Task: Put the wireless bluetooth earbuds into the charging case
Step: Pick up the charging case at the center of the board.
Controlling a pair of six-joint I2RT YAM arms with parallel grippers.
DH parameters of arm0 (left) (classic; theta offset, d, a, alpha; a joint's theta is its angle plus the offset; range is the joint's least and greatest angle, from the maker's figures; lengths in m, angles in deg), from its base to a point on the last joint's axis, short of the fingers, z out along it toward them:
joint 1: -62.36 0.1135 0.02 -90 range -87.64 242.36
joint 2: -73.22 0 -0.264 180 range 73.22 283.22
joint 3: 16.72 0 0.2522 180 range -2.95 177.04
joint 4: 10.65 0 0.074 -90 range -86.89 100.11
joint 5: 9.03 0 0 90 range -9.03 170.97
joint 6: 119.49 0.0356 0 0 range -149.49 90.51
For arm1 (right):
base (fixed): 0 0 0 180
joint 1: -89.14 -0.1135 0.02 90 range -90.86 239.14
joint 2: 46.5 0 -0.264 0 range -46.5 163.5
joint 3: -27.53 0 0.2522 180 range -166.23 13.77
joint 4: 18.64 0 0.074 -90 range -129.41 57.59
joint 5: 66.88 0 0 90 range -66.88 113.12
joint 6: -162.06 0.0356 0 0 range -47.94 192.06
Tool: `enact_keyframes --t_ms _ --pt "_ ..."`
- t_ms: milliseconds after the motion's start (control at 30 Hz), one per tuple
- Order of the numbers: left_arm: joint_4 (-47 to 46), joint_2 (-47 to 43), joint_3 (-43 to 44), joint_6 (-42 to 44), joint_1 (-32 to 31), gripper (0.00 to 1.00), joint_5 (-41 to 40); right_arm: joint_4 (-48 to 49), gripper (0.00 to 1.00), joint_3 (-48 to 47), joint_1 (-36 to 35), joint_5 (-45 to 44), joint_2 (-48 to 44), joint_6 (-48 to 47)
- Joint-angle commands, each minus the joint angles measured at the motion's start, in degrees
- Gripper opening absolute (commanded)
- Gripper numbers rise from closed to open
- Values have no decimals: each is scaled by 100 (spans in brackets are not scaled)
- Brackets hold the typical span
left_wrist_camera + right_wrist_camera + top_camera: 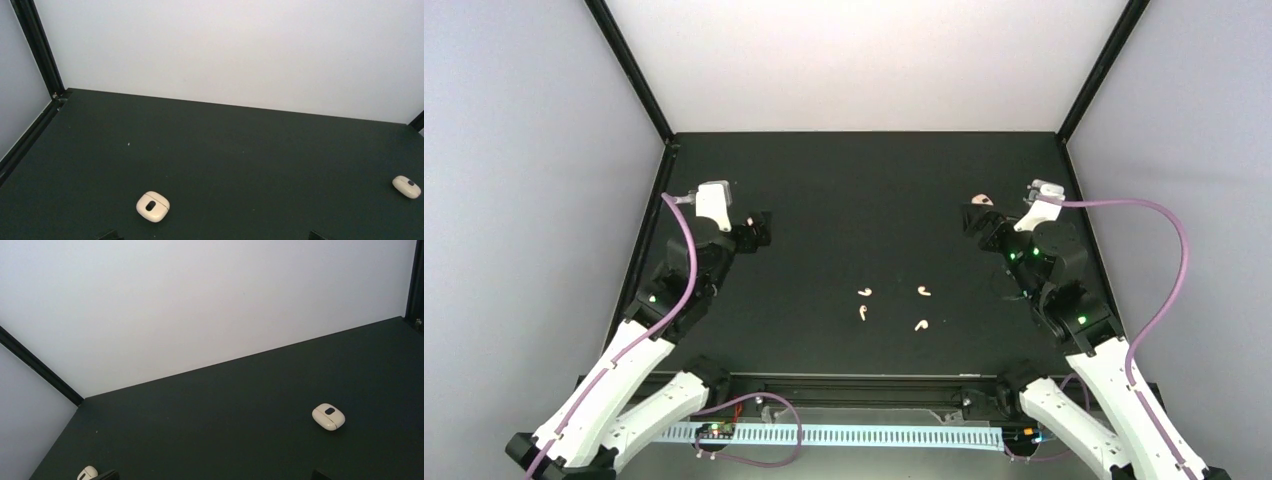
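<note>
Left fingers (pixel 109 235) show only as 2 dark tips at the bottom of the wrist view, set wide apart and holding nothing. The right fingers (pixel 320 474) are likewise apart and empty. Just ahead of the left gripper (pixel 762 228), toward the left edge of the desk (pixel 864 180), lies the left charging case (pixel 153 206). The right charging case (pixel 328 416) lies just ahead of the right gripper (pixel 976 215), near the right edge. Both are smooth cream pebbles and look shut.

The 4 earbuds (pixel 865 292) lie loose in a small cluster between the arms, nearer the front edge and well apart from both cases. They are probably very light, hard and glossy, so likely to skid or flip under a finger. Pinching across the bulb with the stem left free seems safest. Bare desk surrounds the cluster, giving room for a descent from above, though the earbuds lie near one another.
</note>
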Motion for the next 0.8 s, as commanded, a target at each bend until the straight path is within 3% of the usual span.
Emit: enact_keyframes --t_ms 0,300,600,767 --pt "-36 0 -18 117 -36 99 138 -141 100 37 46 3 -52 -153" --pt "-237 969 604 465 -45 99 852 -45 100 57 15 535 907 90" --pt "-983 395 -482 577 -54 99 919 -252 96 287 -414 387 1589 -138" --pt "-1102 320 -615 440 -79 99 962 -422 92 446 -414 271 2086 77"
